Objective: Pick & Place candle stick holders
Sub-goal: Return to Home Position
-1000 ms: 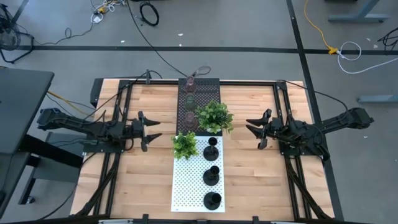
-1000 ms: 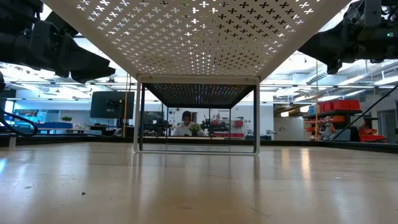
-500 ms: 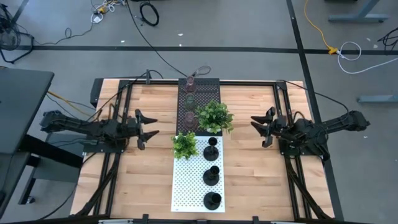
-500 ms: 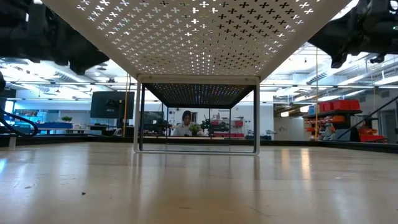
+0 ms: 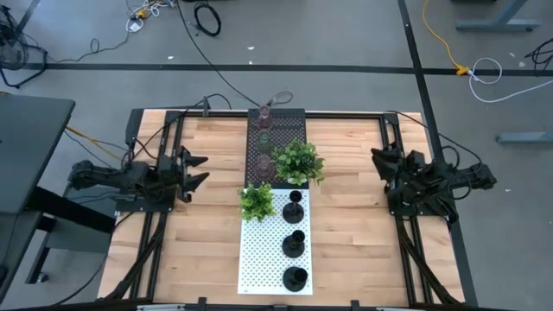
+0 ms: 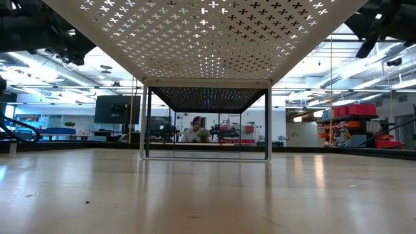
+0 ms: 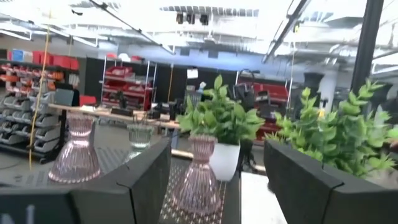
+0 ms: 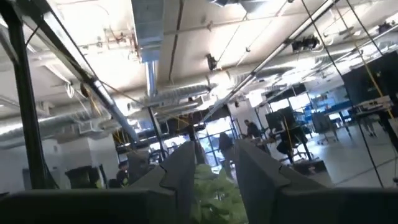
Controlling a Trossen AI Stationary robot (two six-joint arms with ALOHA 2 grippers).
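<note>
My left gripper (image 5: 199, 169) hangs well left of the black shelf (image 5: 292, 128), my right gripper (image 5: 380, 161) well right of it, both with fingers parted and empty. Three glass candle stick holders (image 5: 263, 136) stand on that shelf, three black ones (image 5: 294, 244) on the white shelf (image 5: 259, 255) adjoining it.

Bright even overhead light; soft glare on table (image 6: 195, 188); blown-out ceiling lights (image 8: 74, 31); faint shadows.

Top cam looks straight down on the whole counter (image 5: 346, 242). Low cam sits at counter height, peering under the white shelf (image 6: 208, 32). Left wrist cam's close on plants (image 7: 221, 121) top cam shares; right wrist aims at the ceiling (image 8: 186, 37)
</note>
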